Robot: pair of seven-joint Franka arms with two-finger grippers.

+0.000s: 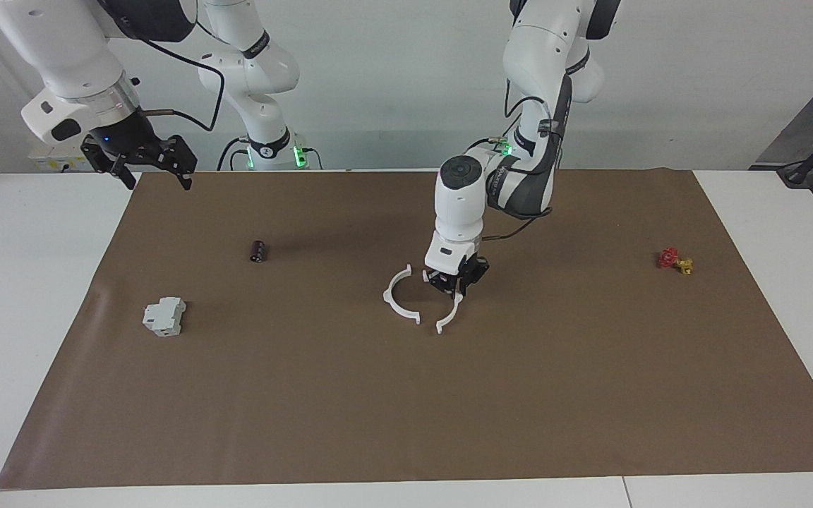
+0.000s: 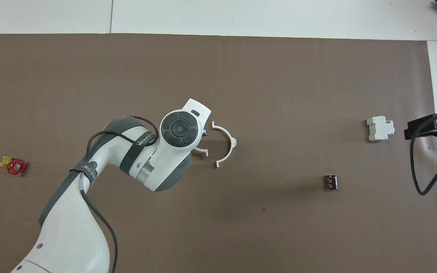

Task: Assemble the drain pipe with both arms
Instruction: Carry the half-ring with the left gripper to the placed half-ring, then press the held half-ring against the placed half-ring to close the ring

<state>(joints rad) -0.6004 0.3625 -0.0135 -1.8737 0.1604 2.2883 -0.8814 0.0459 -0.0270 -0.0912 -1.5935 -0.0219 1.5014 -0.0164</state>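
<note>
Left gripper [image 1: 454, 284] is down at mid-mat, fingers pinched on one thin white plastic half-ring arc [image 1: 451, 312], its open side facing the second arc [image 1: 399, 296], which lies flat just beside it with tab ends apart, not joined. Right gripper [image 1: 154, 164] waits in the air over the mat's side edge at the right arm's end, about halfway along, fingers spread, empty. Matte brown mat [image 1: 406, 409] on white table [image 1: 25, 296]; boxy grey-white block [image 1: 164, 315], small dark cylinder [image 1: 259, 251], red-and-yellow valve [image 1: 675, 261].
</note>
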